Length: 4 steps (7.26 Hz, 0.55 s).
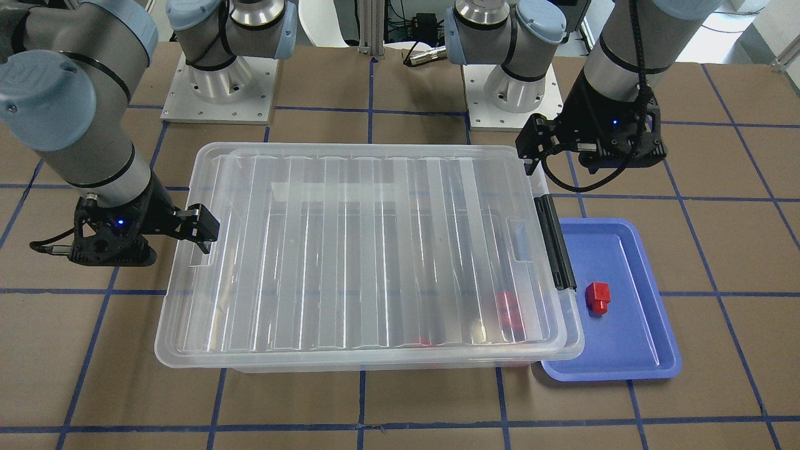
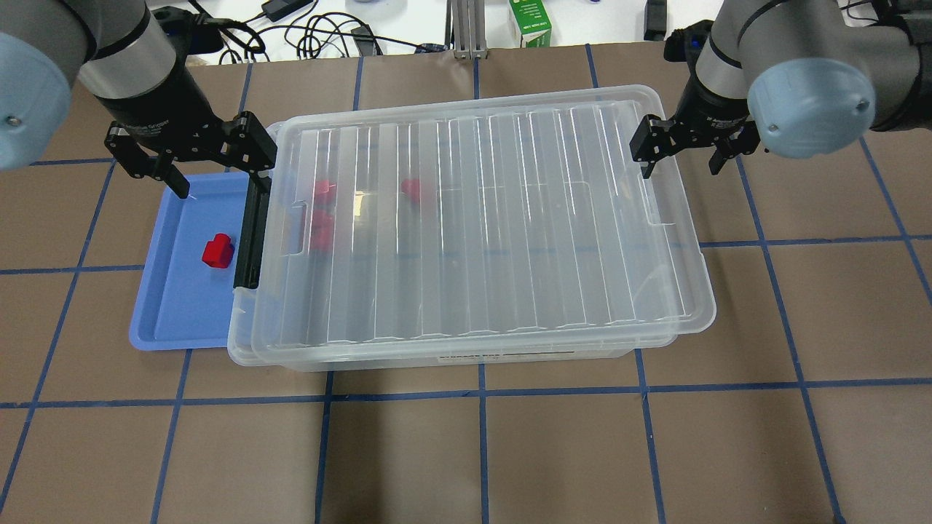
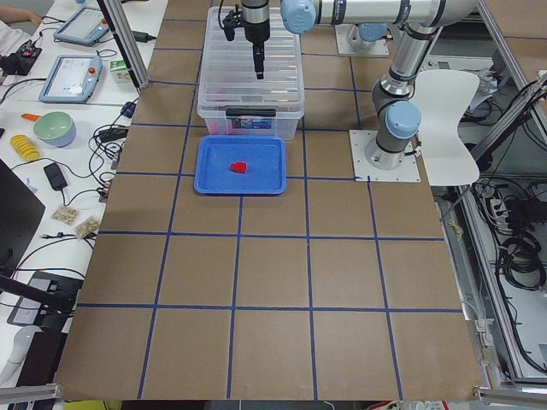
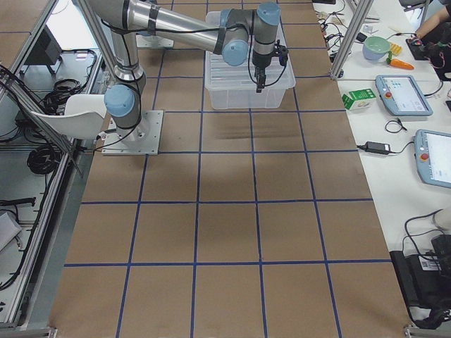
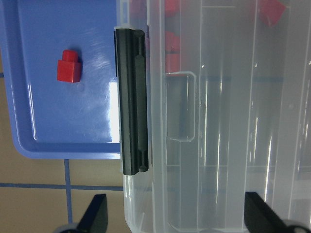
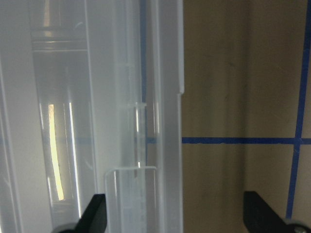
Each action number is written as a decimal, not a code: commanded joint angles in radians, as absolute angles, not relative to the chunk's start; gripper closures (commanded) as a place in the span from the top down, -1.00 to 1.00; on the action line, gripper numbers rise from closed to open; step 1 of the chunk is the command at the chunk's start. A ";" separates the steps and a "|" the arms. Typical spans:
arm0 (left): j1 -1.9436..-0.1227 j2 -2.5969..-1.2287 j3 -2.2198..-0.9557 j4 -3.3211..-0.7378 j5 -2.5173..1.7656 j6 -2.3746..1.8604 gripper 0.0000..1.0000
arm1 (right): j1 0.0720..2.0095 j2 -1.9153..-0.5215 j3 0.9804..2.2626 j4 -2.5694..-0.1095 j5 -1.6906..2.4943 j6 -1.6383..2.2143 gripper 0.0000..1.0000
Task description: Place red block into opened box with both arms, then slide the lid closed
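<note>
Black two-finger left gripper [image 2: 220, 175], spread wide and empty, is hovering at the latched left end of the large clear plastic box [image 2: 364, 356]. The right gripper [image 2: 681, 164], equally spread, is flanking the ribbed translucent lid [image 2: 480, 225], apparently to slide it. Small red plastic blocks [image 2: 322, 191] are lying inside.

**Box** [image 2: 451, 359]: a large clear plastic bin standing upright on the table [image 2: 510, 451]. A black latch bar [image 2: 251, 233] sits on the short end at the robot's left.

**Lid** [image 2: 510, 218]: flat, clear and ribbed. It lies on the box's rim, slightly skewed, and covers nearly the whole opening. It overhangs the right end and leaves a strip of rim bare beside the latch bar.

**Red blocks** [image 2: 322, 191]: three show blurred through the lid, inside the box near the latch end. A fourth red block [image 2: 217, 251], a cube with a stub, lies on the blue tray [image 2: 167, 320] just beside the latch bar.

**Left gripper** [image 2: 216, 164]: jaws spread at the box's far latch-end corner.

**Right gripper** [image 2: 681, 154]: jaws spread at the middle of the lid's right end.
</note>
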<state>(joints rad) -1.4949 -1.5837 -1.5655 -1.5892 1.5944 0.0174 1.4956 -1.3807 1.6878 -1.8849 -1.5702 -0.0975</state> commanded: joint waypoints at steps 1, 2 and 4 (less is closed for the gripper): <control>-1.401 -1.586 -1.549 -1.575 1.595 0.017 1.00 | 1.489 -1.388 1.736 -1.945 -1.592 -0.129 0.97; -1.390 -1.586 -1.548 -1.580 1.592 0.018 1.00 | 1.483 -1.388 1.738 -1.947 -1.612 -0.135 0.97; -1.384 -1.604 -1.572 -1.569 1.592 0.018 1.00 | 1.453 -1.387 1.738 -1.947 -1.612 -0.149 0.97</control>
